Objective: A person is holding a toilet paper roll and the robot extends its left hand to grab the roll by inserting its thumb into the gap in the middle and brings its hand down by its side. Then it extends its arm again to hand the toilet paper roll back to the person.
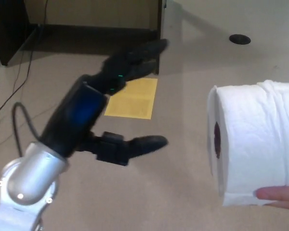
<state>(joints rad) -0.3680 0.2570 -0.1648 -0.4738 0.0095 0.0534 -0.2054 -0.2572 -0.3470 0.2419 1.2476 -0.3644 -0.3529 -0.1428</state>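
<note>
Reaching out from the left, left hand (116,103) empty with thumb (143,144) and fingers (142,50) spread wide, yellow sheet (133,98) on floor (183,159) behind, roll (253,144) at right, apart, held by person's fingertip (277,195)

white toilet paper roll (255,144), black left hand (118,103) on a silver forearm (26,185), yellow sheet (133,98), seemingly beige floor (207,62).

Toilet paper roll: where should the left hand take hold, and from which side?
Probably at the core hole of the toilet paper roll. That opening faces the robot's left, toward the open left hand, so the thumb can likely slide in from that side with the fingers over the top. A person's finger props the bottom edge.
</note>
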